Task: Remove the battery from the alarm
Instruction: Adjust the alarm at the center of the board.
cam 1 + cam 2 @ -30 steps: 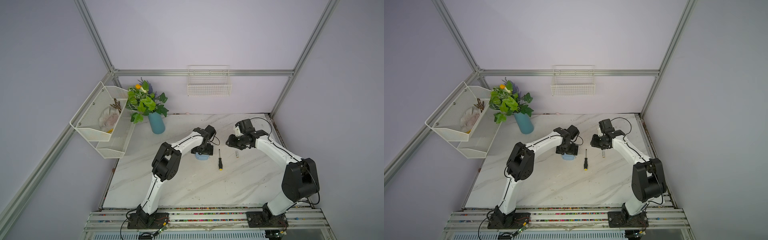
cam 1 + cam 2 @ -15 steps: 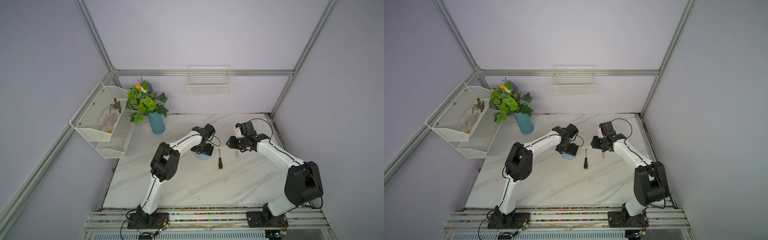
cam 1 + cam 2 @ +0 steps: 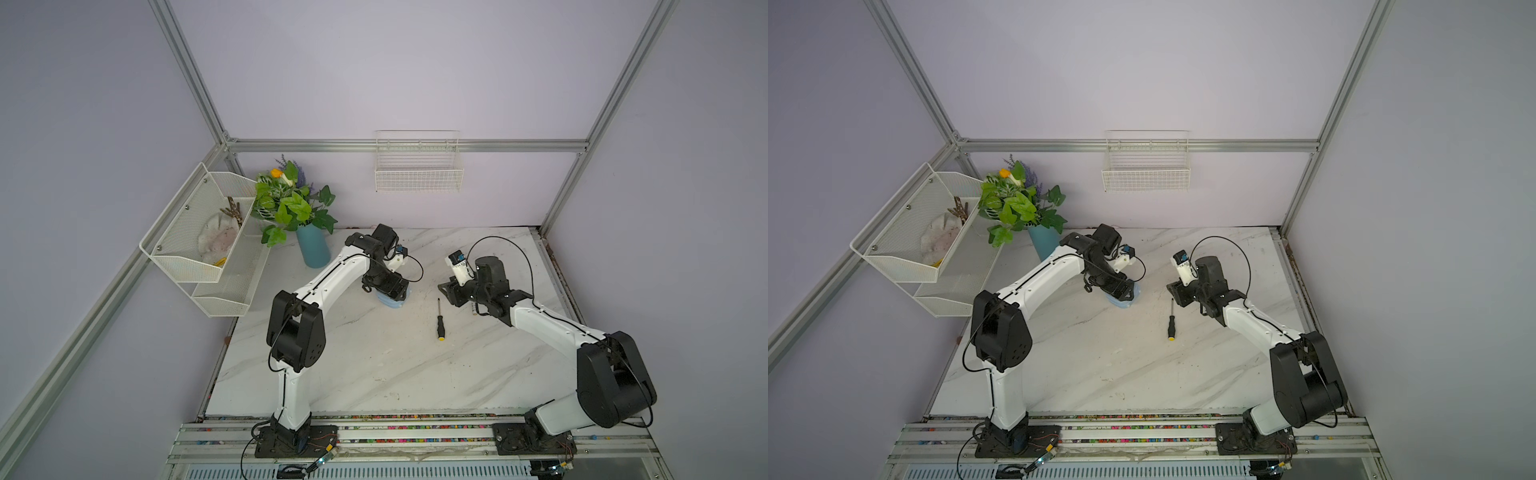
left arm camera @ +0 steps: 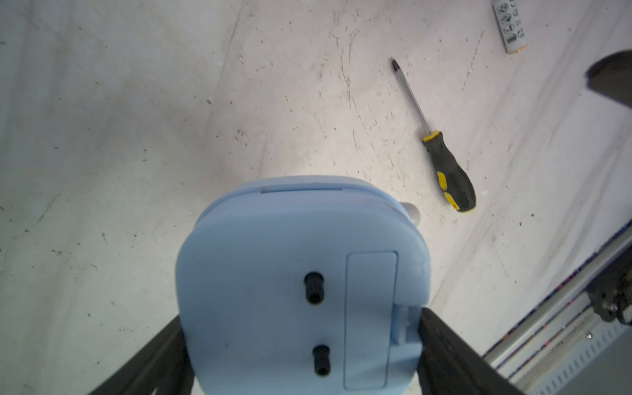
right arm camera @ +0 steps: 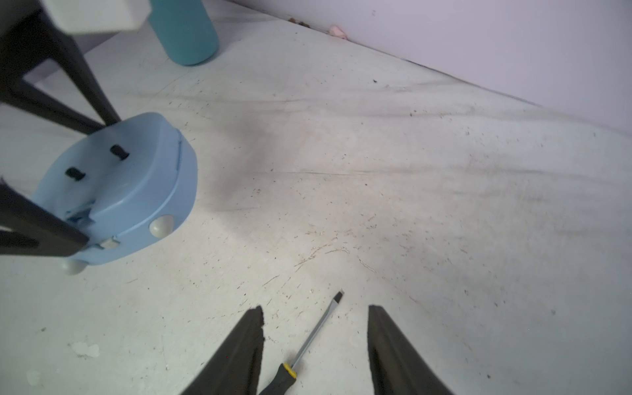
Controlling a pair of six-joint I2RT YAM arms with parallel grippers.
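Note:
The light-blue alarm (image 4: 290, 273) is tilted, its plain back with two black knobs turned up and its face turned down. My left gripper (image 4: 301, 335) is shut on the alarm's two sides; both top views show this at mid-table (image 3: 392, 300) (image 3: 1125, 301). The battery (image 4: 511, 27), a small silvery cylinder, lies loose on the marble beyond the screwdriver (image 4: 448, 171). My right gripper (image 5: 316, 307) is open, its fingers well above the screwdriver without touching it. The alarm (image 5: 130, 191) is off to that gripper's side.
A teal vase with a green plant (image 3: 313, 249) stands at the back left. White mesh shelves (image 3: 199, 232) hang on the left wall and a wire basket (image 3: 417, 166) on the back wall. An aluminium rail (image 3: 415, 432) runs along the table's front edge.
My right gripper's jaws have widened and the gripper has shifted slightly toward the screwdriver. The left gripper has lifted the alarm off the table.

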